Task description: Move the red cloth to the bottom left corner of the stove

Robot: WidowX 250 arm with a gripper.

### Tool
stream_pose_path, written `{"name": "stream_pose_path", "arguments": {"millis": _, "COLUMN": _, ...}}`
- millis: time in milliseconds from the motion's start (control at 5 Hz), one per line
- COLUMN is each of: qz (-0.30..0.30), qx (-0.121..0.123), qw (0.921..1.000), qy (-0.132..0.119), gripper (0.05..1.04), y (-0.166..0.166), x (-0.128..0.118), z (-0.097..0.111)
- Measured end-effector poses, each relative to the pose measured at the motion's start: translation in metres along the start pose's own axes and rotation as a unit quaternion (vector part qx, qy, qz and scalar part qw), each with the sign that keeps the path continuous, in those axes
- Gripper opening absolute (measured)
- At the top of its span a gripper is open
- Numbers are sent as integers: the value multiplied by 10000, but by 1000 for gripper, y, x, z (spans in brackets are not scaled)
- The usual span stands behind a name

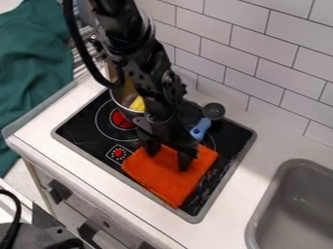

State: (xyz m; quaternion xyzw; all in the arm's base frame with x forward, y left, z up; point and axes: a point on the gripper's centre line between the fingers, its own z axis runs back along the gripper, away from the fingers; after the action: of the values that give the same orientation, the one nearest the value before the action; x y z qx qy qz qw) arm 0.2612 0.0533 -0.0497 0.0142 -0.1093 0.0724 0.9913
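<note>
My gripper (168, 156) hangs over the stove with its two fingers spread apart, pointing down at the upper part of the red cloth (168, 181). The cloth looks orange-red and lies flat on the front right part of the black stove (83, 133), to the right of the control dial. Its lower edge comes up to the stove's front rim. Whether the fingertips touch the cloth, I cannot tell.
Behind the gripper, a metal pot (121, 100) holds something yellow. A blue-handled utensil (201, 128) lies at the stove's back right, near the tiled wall (260, 73). To the right is a grey sink (296, 204).
</note>
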Motion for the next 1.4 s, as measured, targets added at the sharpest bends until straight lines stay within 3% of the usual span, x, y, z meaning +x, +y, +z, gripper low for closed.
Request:
{"name": "stream_pose_path", "arguments": {"millis": 400, "qz": 210, "qx": 113, "qw": 9996, "qy": -124, "gripper": 1000, "y": 44, "x": -2, "z": 1}}
{"name": "stream_pose_path", "arguments": {"millis": 1000, "qz": 436, "qx": 263, "qw": 9987, "qy": 88, "gripper": 999, "y": 92, "x": -15, "z": 4}}
{"name": "stream_pose_path", "arguments": {"millis": 1400, "qz": 326, "qx": 317, "qw": 9987, "qy": 232, "gripper": 999, "y": 105, "x": -4, "z": 4}}
